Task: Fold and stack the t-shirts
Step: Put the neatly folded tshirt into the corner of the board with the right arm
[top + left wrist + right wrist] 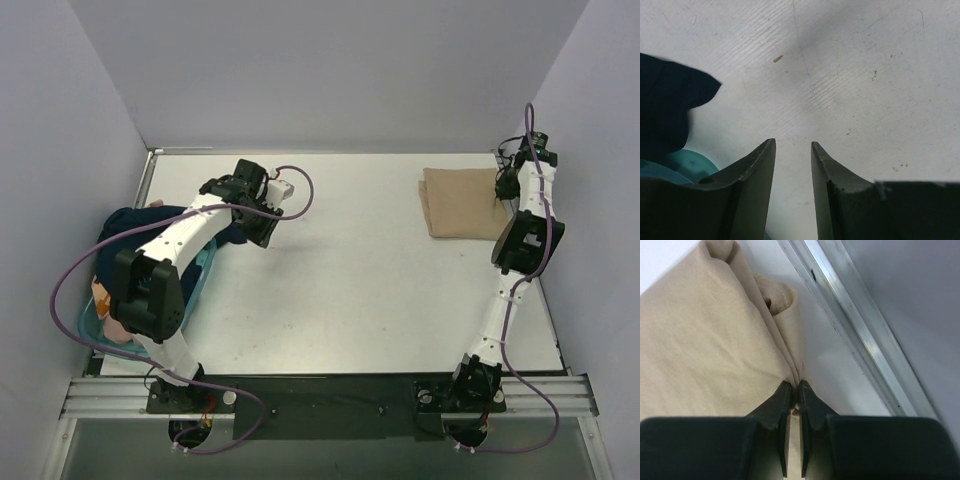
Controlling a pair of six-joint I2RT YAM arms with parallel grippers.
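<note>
While my right end effector point(794, 386) pinches the folded tan t-shirt point(700, 340) by its edge, with the cloth spreading ahead and to its left, pulling away without letting go would likely drag the fold open. My left end effector point(792, 150) hangs partly open over bare counter point(865, 75), the navy t-shirt point(665, 110) to its left.
</note>
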